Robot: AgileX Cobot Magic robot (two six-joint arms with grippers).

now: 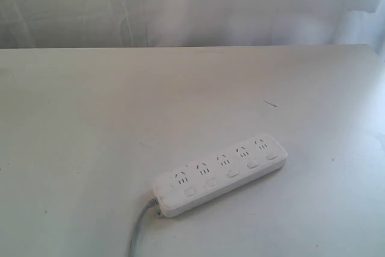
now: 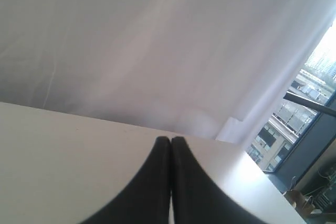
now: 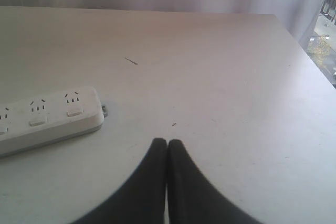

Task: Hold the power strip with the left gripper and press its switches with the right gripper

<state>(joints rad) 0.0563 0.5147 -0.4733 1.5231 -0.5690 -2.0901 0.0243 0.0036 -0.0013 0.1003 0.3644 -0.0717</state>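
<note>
Power strip (image 1: 219,176) lies diag on white tbl (image 1: 90,118), white curtain (image 1: 180,4) behind

A bare workroom, high up in a city building.
White table (image 1: 90,118), white curtain (image 1: 180,4) hung behind it, and a window (image 2: 317,72) looking out over neighbouring blocks (image 2: 270,135).

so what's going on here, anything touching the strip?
Nothing is. The power strip lies flat on the white table, its grey cord trailing off the near edge, and no arm shows in the exterior view. The left gripper is shut and empty, facing the curtain with no strip in its view. The right gripper is shut too, over bare table and clear of the strip's end. The strip is not yet held, and nothing is on the switches.
</note>
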